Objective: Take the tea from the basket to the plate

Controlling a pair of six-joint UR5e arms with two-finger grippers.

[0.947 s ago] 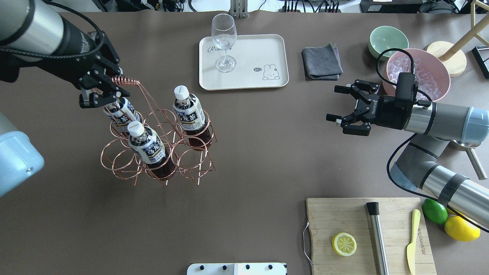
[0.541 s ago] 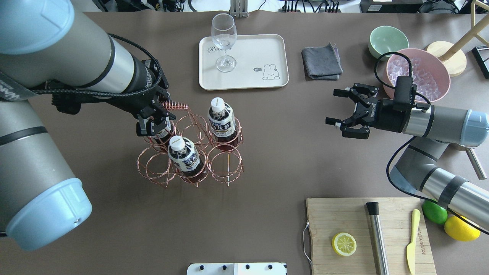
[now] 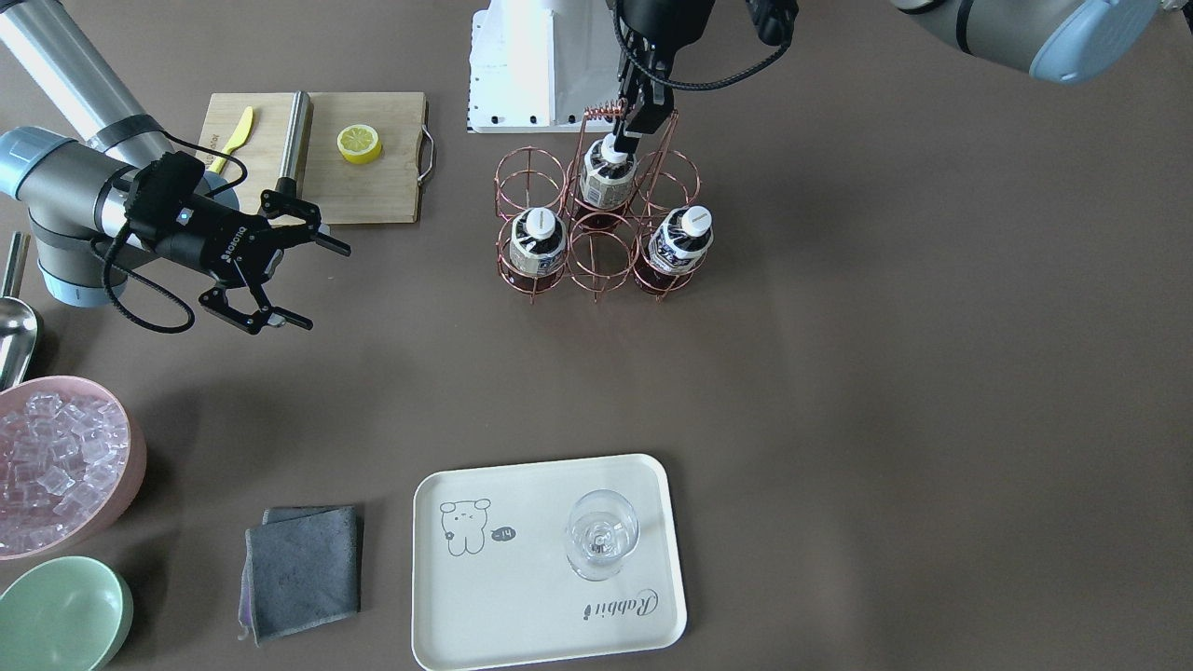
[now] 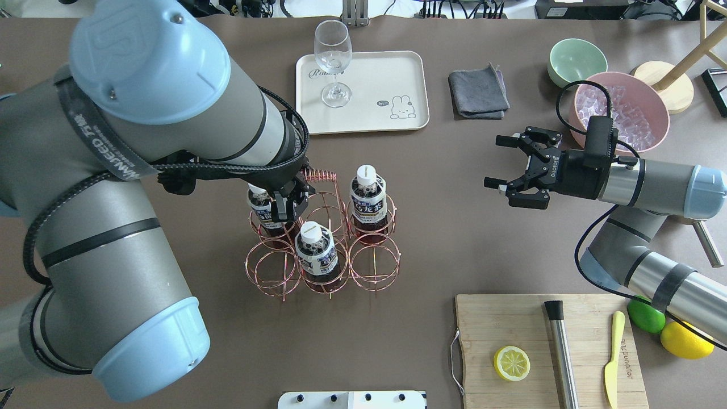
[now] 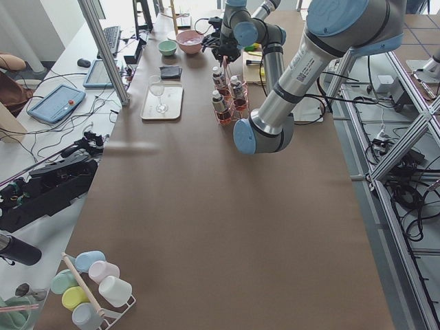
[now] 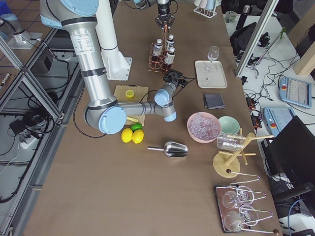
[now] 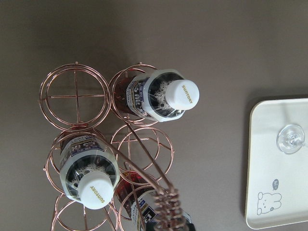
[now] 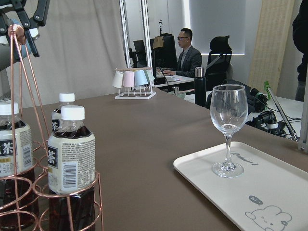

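Tea (image 4: 368, 197) is the prize, and we're reading it off the right gripper (image 4: 493, 161). That gripper hangs free with nothing in it, jaws spread wide, fingers lying level and aimed across the table (image 4: 437, 187). Straight out ahead of those fingertips, well apart, stands the tea. It's upright with its white cap on top and its long axis vertical, in the basket (image 4: 375, 267) cell on the side closest to this gripper. So the jaws' spread runs level while the bottle runs up and down. We judge a sideways close round the body would fit, provided the gripper comes in above the basket's rim.

Further on, past that first bottle, two other bottles (image 4: 315, 254) stand upright in cells farther from the tool. Over them is the left gripper (image 4: 287, 203), clamped on the end of the coiled handle (image 4: 318, 174). It's much the nearer of the two, but its jaws are taken, so we reckon the reach falls to the right arm. Whether the basket sits flat on the table, we can't quite tell.

Also ahead of the right gripper, but off to the side away from the robot's base, lies the plate (image 4: 369, 85). A glass (image 4: 333, 62) stands toward its end farthest from this gripper, so the bare stretch on the gripper's side looks the place to aim.
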